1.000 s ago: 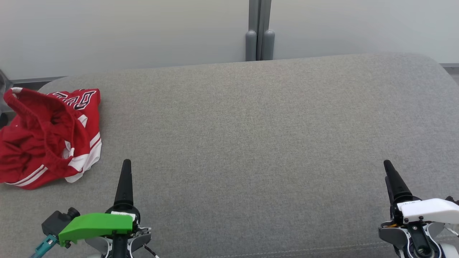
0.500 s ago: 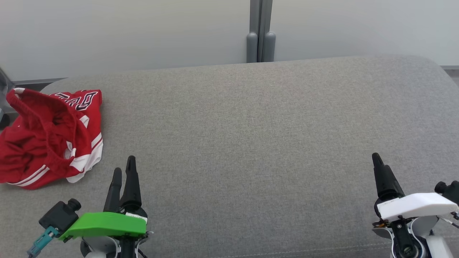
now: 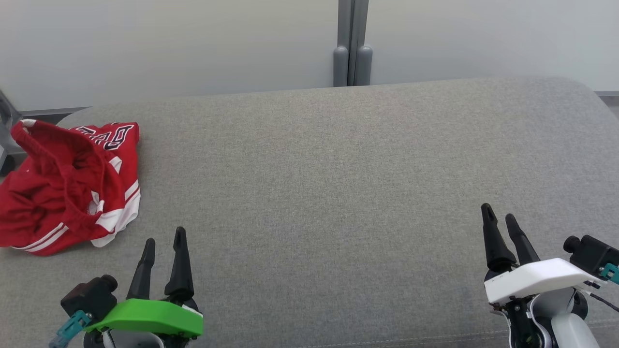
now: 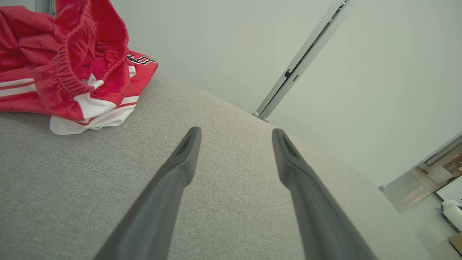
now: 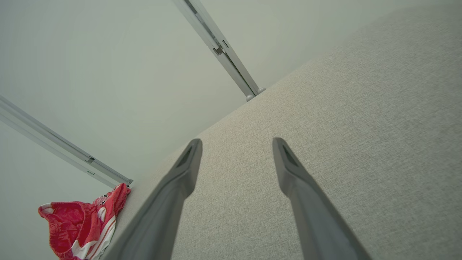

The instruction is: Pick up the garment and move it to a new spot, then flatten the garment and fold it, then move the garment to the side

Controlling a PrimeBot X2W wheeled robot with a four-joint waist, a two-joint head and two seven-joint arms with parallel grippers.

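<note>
The garment (image 3: 67, 186) is a crumpled pair of red shorts with white stripes and black lettering, lying at the far left edge of the grey cushion (image 3: 329, 183). It also appears as the garment (image 4: 68, 65) at the top left of the left wrist view and the garment (image 5: 81, 224) at the bottom left of the right wrist view. My left gripper (image 3: 164, 237) hovers open to the right of and nearer than the shorts, apart from them. My right gripper (image 3: 498, 212) is open at the lower right, far from the shorts, with nothing between its fingers.
A pale wall with a grey vertical post (image 3: 352, 43) runs behind the cushion. The cushion's rounded far corners drop off at left and right. A dark object (image 3: 6, 150) stands off the cushion's left edge behind the shorts.
Both grippers have turned at the wrist, so both fingers of each now show side by side. The right gripper shifted left; the left one dropped lower in view. The shorts lie unmoved.
</note>
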